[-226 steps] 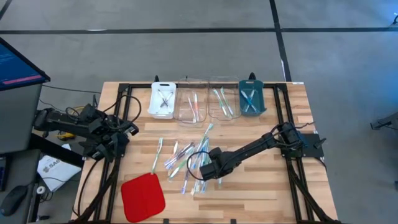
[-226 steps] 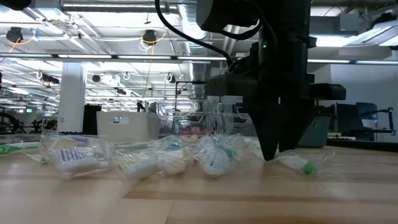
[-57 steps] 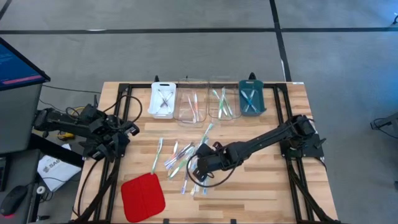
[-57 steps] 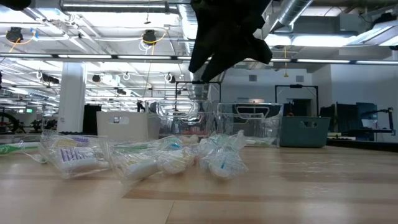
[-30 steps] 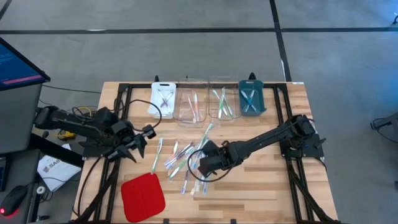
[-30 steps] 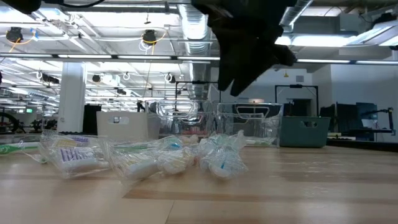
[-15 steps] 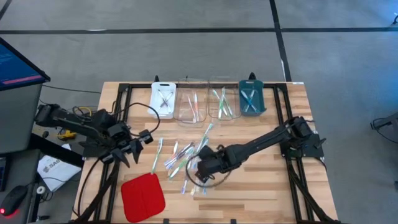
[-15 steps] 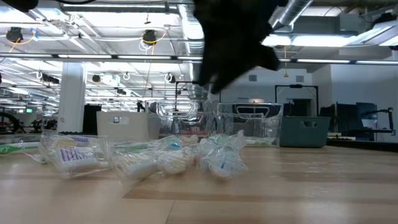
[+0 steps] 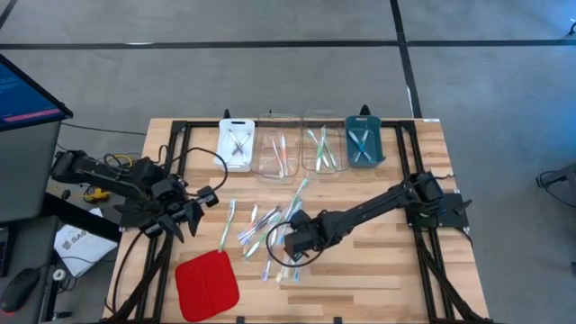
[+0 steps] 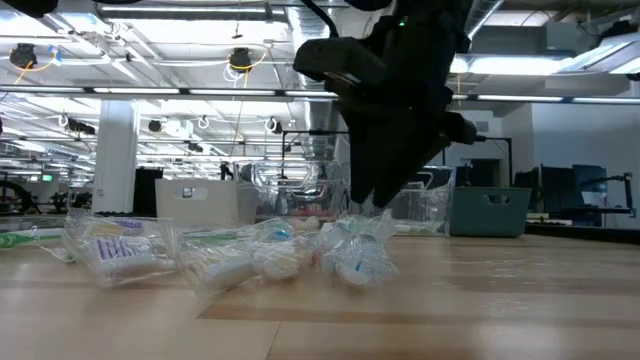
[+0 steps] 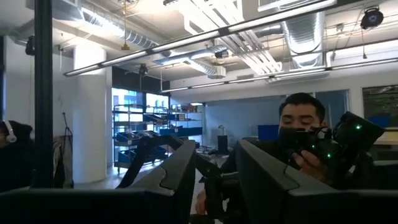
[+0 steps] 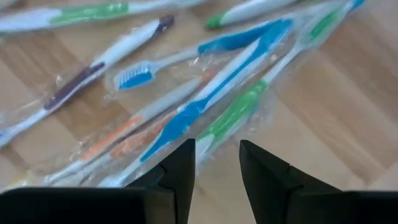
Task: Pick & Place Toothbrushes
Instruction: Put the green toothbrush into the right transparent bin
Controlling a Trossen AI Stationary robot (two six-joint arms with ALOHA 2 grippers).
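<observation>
Several toothbrushes [image 9: 270, 229] in clear wrappers lie loose on the wooden table's middle, seen as a low heap [image 10: 260, 255] in the low view. My right gripper [image 9: 286, 241] hangs open just above the heap's right part, pointing steeply down [image 10: 372, 200]. In the right wrist view its gap [image 12: 216, 163] stands over a green-handled toothbrush [image 12: 239, 112] and a blue one [image 12: 214, 93], touching neither. My left gripper [image 9: 203, 203] is open and raised at the table's left, its fingers [image 11: 186, 168] empty.
Along the far edge stand a white tray [image 9: 236, 144], two clear trays [image 9: 277, 155] [image 9: 320, 151] and a teal tray [image 9: 364, 142], each with some toothbrushes. A red square pad [image 9: 207, 283] lies near the front left. A person [image 11: 301, 134] shows beyond the table.
My right gripper has risen a little from the heap of toothbrushes and now hangs just over it, still open. A toothbrush at the heap's right has moved.
</observation>
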